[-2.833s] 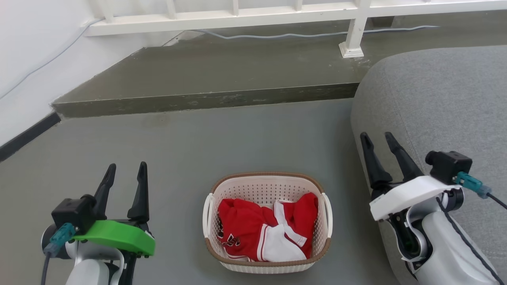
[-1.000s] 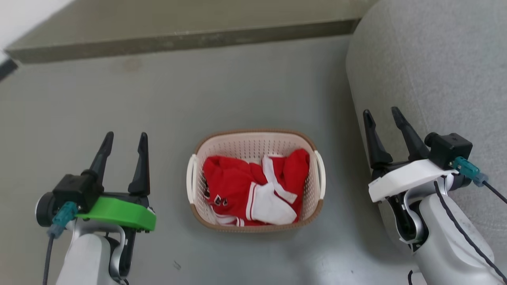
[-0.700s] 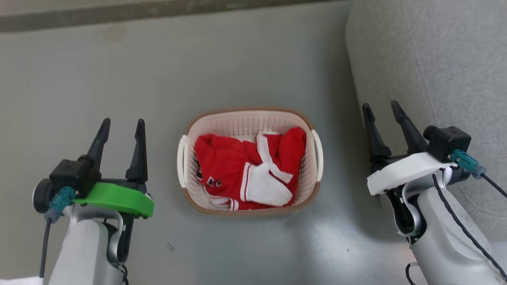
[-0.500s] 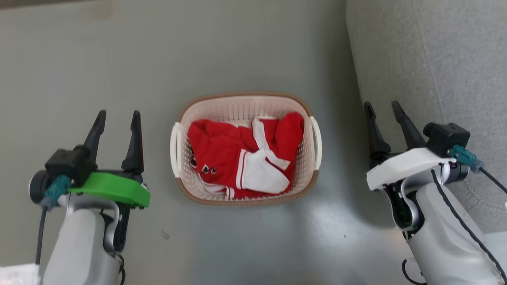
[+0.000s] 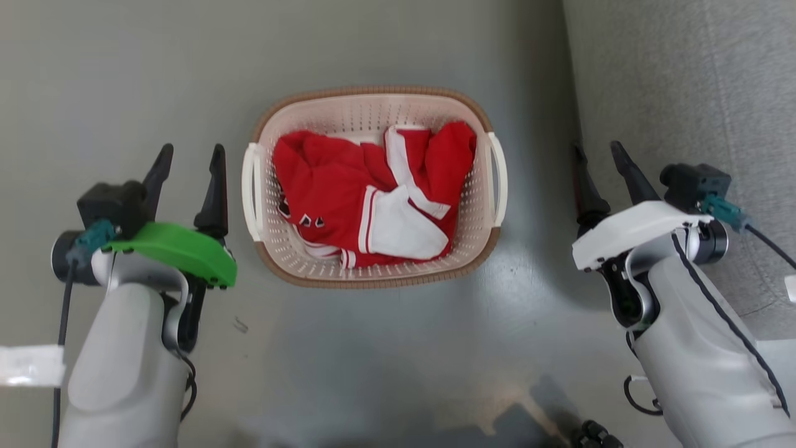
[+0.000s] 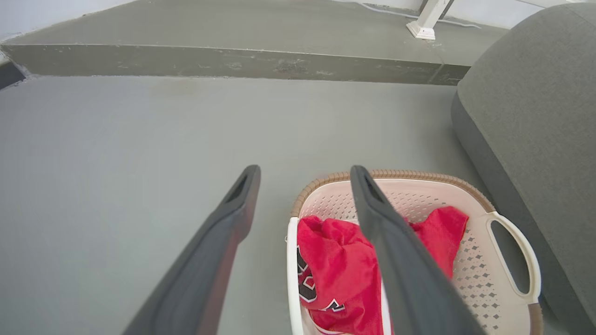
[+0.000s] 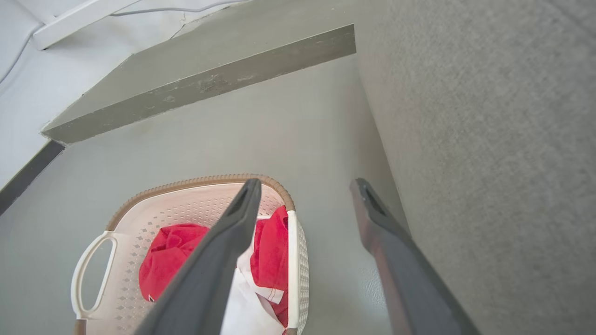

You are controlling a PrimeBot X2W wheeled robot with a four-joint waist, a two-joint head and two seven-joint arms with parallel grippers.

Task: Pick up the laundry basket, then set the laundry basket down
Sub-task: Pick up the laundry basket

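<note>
R end effector (image 7: 306, 186) agape, laundry basket (image 7: 158, 209) at lower left

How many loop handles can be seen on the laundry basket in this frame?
2. The left handle is on the laundry basket side next to the left gripper; the right handle is on the side toward the right gripper. Both grippers are open.

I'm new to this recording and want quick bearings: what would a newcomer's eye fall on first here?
The bright red and white crumpled garment stands out first, lying in the small cream-white perforated plastic laundry basket with a brown rim on the grey floor. The left gripper and right gripper flank it, both open and empty, with a grey upholstered sofa at the right.
</note>
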